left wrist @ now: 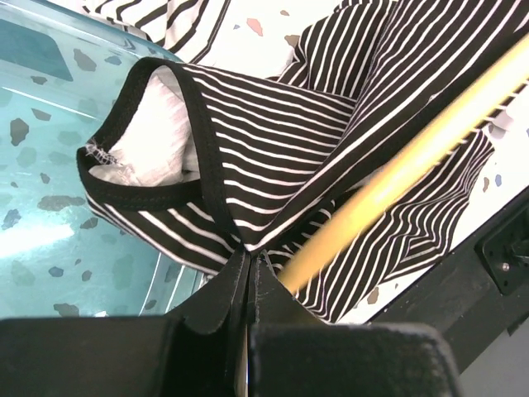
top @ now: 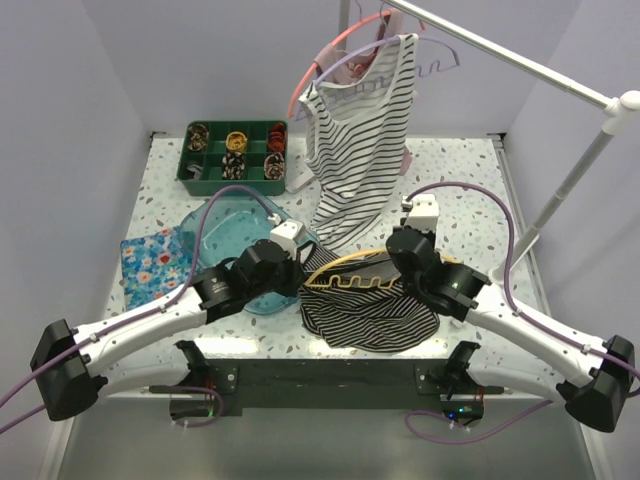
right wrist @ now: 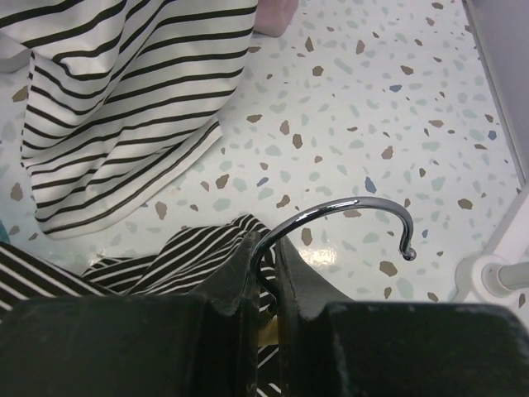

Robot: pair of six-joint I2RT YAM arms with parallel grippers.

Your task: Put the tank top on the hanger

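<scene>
**Q:** Fig. 1: what does each arm hold, and where is the garment?

**A:** The left gripper (left wrist: 248, 258), jaws pressed together, pinches a fold of the black, thinly white-striped soft fabric tank top (left wrist: 289, 141) just below its bound armhole. The right gripper (right wrist: 269, 248) has its jaws nipped on the shank of the chrome metal hook (right wrist: 347, 211) of the yellow curved plastic hanger (top: 345, 262). The tank top lies crumpled at 6 o'clock on the table, and the hanger rests on its 12 o'clock part.

**Q:** What may fail from here?

**A:** There are three hazards, as judged. The pinch takes little cloth, so a pull along the hanger's arm may let the fabric slip free. The round hook may twist between the jaws, swinging the arm away from the armhole. The wavy notches may snag the hem before the strap seats. The transparent teal plastic dish (left wrist: 50, 165), at 9 o'clock of the pinch beneath the raised armhole, might also be dragged along.
</scene>
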